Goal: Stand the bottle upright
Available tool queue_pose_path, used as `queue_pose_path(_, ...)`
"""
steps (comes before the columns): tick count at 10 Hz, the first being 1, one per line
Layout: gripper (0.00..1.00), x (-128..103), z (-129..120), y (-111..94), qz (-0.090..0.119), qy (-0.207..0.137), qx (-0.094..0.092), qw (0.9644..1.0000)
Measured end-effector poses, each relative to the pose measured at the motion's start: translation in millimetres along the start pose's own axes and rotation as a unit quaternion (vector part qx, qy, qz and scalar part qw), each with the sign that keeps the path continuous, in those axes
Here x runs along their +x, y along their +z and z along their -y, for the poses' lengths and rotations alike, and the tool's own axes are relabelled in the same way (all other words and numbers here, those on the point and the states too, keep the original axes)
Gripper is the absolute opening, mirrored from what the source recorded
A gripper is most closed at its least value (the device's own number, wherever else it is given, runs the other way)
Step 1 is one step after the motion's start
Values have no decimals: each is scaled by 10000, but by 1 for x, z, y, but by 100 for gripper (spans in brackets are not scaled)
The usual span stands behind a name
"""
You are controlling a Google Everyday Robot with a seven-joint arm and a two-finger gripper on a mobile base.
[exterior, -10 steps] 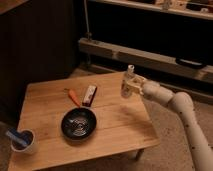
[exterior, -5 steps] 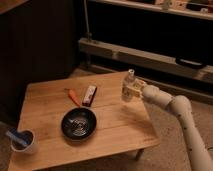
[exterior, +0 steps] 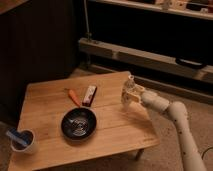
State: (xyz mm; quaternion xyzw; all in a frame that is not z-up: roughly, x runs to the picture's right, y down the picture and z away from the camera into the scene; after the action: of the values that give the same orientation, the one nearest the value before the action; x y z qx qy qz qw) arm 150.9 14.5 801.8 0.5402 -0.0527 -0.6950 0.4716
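Pale wooden counter (exterior: 115, 127) before dark shelving; at three o'clock, white gripper (exterior: 129, 94) (jaws pinching) holds slim whitish plastic bottle (exterior: 128, 86) upright; no writing legible.

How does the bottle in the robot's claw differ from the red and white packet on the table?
The bottle is pale and slim and stands roughly upright at the gripper near the table's right edge; the packet is flat, red and white, and lies untouched mid-table. Both are small and elongated.
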Motion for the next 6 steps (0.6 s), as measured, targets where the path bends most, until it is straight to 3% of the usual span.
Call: queue_pose_path(6,0,-18,5,-6,122,-9,5,9999)
